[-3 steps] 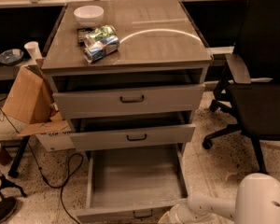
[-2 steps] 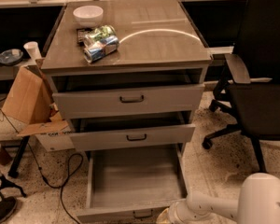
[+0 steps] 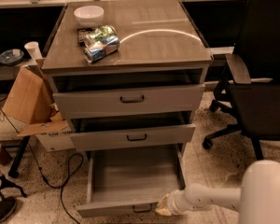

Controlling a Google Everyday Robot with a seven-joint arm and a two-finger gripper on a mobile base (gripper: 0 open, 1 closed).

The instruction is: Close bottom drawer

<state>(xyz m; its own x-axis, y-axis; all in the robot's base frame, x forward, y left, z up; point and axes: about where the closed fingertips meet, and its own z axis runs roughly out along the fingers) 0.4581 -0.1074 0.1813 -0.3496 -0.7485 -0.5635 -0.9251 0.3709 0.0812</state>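
The bottom drawer (image 3: 130,174) of the grey wood-grain cabinet is pulled far out, showing its long empty grey tray; its narrow front panel with a small dark bar handle (image 3: 142,209) is at the lower edge of the camera view. My gripper (image 3: 162,206) reaches in from the lower right on a white arm and sits at the right end of that front panel, right next to the handle. The two upper drawers (image 3: 130,99) are each a little way open.
A white bowl (image 3: 89,14) and two drink cans (image 3: 100,43) lie on the cabinet top. A black office chair (image 3: 261,92) stands to the right. A cardboard box (image 3: 30,101) and cables lie on the floor to the left.
The camera has not moved. My gripper has moved a little left along the bottom drawer's front. The drawer has been pushed in a little.
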